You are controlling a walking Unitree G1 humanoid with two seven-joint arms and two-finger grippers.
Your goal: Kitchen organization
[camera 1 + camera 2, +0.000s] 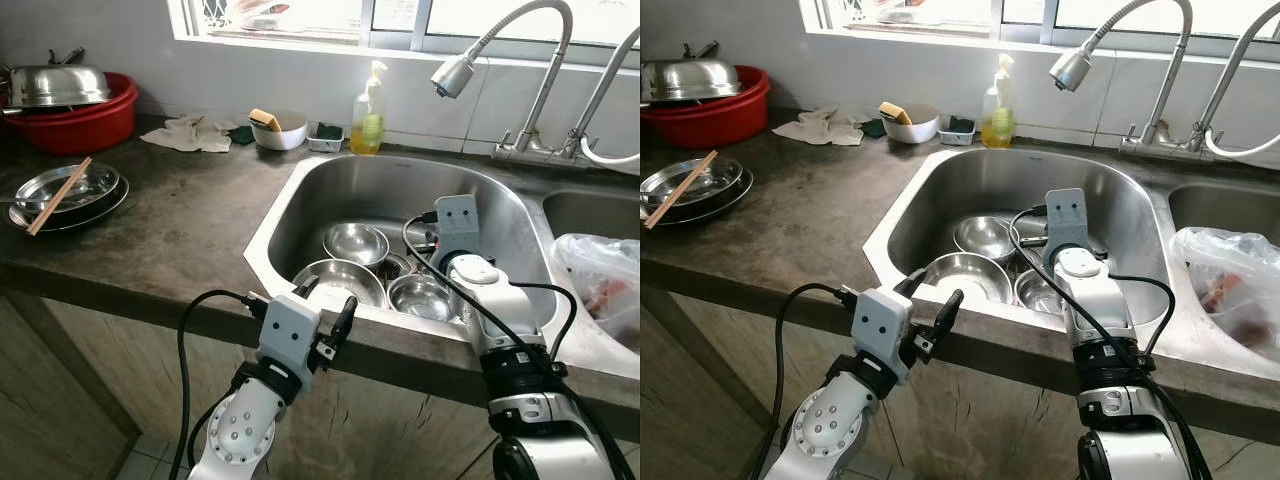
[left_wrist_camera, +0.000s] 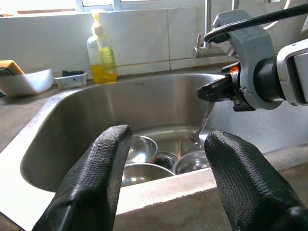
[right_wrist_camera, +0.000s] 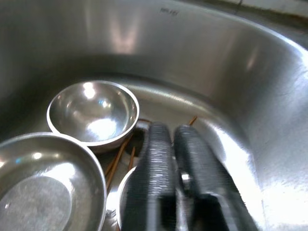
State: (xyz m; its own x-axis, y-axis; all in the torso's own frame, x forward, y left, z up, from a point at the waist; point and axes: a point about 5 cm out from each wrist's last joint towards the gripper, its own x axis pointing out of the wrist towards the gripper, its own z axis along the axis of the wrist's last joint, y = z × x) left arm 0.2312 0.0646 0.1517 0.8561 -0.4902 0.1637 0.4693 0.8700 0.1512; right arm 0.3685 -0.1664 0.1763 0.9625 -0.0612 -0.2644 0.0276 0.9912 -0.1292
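Steel bowls (image 1: pixel 355 243) and a spoon (image 2: pixel 202 126) down in the sink basin (image 1: pixel 330 185).
Right gripper (image 3: pixel 177 144) lowered into the basin, fingers pinched tight on the spoon handle above the bowls; left gripper (image 2: pixel 166 163) spread wide, empty, hovering at the sink's front rim.

text: none legible | sink (image 3: pixel 202 33) wall: small stamped mark, too blurred to read
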